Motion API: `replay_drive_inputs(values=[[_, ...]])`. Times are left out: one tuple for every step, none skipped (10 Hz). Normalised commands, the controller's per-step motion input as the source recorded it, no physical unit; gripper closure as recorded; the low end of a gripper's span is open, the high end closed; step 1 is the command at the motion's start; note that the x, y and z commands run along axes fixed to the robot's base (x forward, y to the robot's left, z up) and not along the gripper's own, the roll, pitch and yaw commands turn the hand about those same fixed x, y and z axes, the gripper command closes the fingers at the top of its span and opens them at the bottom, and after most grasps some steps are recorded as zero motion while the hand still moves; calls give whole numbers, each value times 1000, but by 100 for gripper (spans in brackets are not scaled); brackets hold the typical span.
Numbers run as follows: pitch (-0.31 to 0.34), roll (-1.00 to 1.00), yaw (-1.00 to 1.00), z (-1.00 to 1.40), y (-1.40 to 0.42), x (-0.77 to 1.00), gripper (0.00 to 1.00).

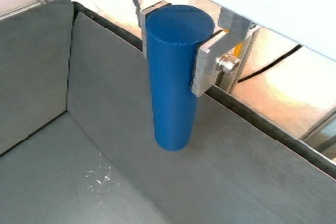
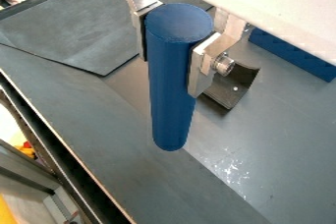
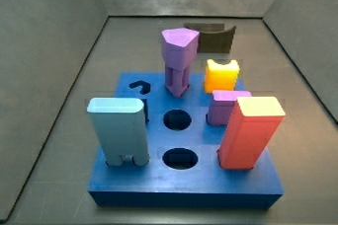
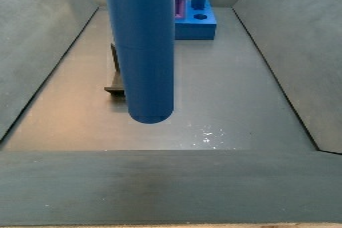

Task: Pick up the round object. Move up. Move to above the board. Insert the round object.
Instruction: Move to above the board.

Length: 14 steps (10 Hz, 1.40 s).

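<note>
gripper (image 2: 197,56): jaws pinching round object (image 2: 174,76) near its top, clear of worktop
handling: likely rigid, smooth, slippery; grip high
board (image 3: 188,165): round holes free

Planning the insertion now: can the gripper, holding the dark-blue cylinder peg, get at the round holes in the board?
Probably yes. The gripper holds the dark-blue cylinder peg off the floor, and two round holes in the board look open, though tall blocks stand close around them.
</note>
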Motion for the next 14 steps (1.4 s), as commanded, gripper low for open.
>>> replay_drive_inputs(values=[[156, -235, -48, 20, 401, 116, 100], [156, -235, -48, 20, 401, 116, 100], [243, 46, -5, 48, -1000, -150, 100], [209, 93, 12, 51, -1000, -151, 100], [107, 173, 33, 52, -1000, -158, 100], [-16, 145, 14, 49, -1000, -165, 100], [-47, 134, 11, 50, -1000, -167, 100], [-58, 130, 10, 49, -1000, -168, 100], [-62, 99, 7, 47, -1000, -171, 100], [-55, 80, 4, 49, -1000, -171, 100], [-57, 85, 1, 47, -1000, -175, 100], [-59, 66, 5, 47, -1000, -177, 100], [-58, 69, 1, 47, -1000, -180, 100], [-59, 67, 5, 46, -1000, -182, 100]])
